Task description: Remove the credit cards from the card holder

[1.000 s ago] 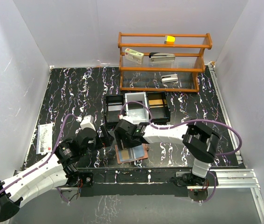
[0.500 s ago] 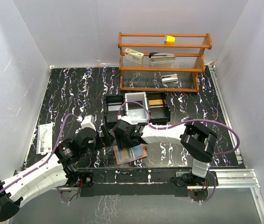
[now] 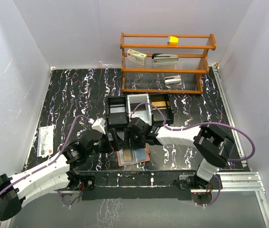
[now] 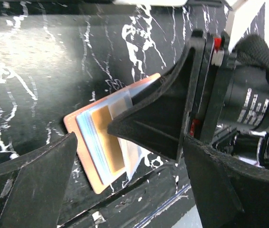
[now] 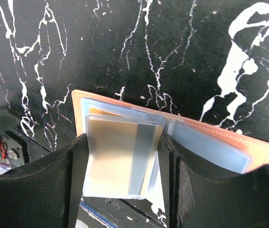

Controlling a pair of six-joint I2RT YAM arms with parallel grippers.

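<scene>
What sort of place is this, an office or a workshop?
Probably a robotics test booth, not a real office: plain white walls box in a black marbled table, two robot arms are bolted to its near edge, and a wooden rack holds staged props like a stapler.

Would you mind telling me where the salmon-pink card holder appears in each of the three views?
Top external: card holder low in the middle, under the right claw.
Left wrist: card holder left of centre, its right side hidden.
Right wrist: card holder in the centre, reaching toward the right edge.
Shared landmark: the right claw, over the card holder in every view.
</scene>
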